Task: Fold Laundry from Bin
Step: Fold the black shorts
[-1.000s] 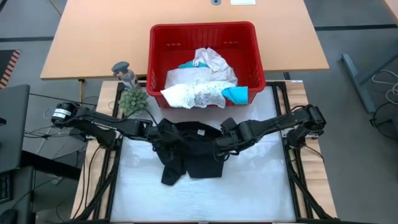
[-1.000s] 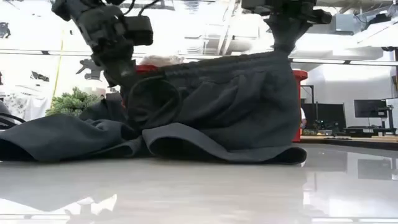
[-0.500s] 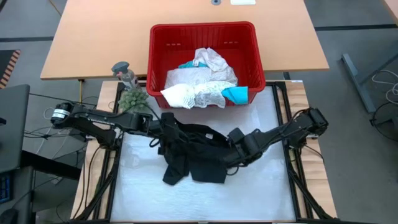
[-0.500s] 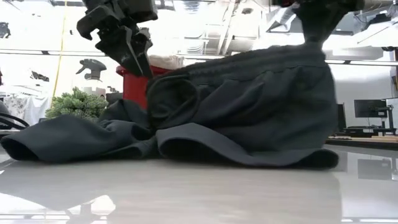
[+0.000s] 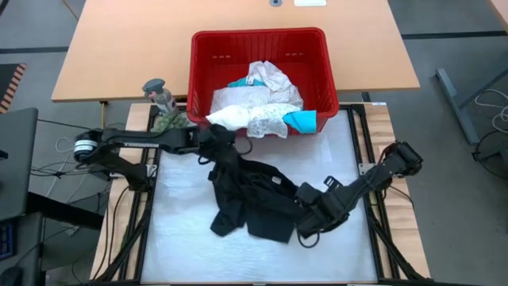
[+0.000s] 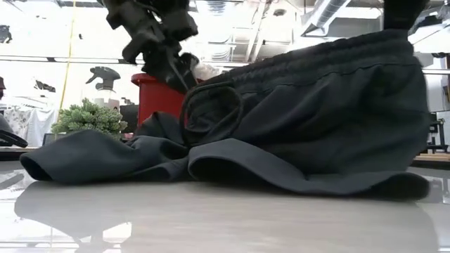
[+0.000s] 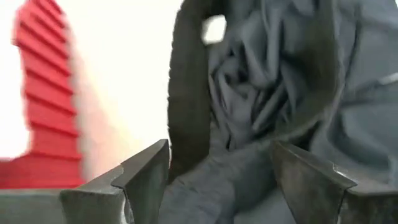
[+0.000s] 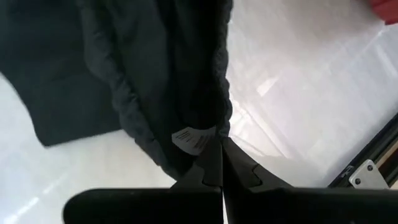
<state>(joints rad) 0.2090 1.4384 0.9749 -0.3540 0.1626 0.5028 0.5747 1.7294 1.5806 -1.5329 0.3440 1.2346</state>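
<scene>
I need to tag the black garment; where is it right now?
In the high view the black garment lies crumpled mid-table, just in front of the red bin, its right edge pinched by the right gripper.

Black garment [image 5: 250, 199] lying crumpled on the white bench [image 5: 182, 250], one edge lifted; white lacy and teal laundry [image 5: 258, 107] heaped in the red bin [image 5: 258, 40] behind it.

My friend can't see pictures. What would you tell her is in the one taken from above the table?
A black garment lies crumpled on the white table, the right pincer shut on its edge and the left pincer open near its top. Behind it stands a red bin with white and teal laundry.
</scene>
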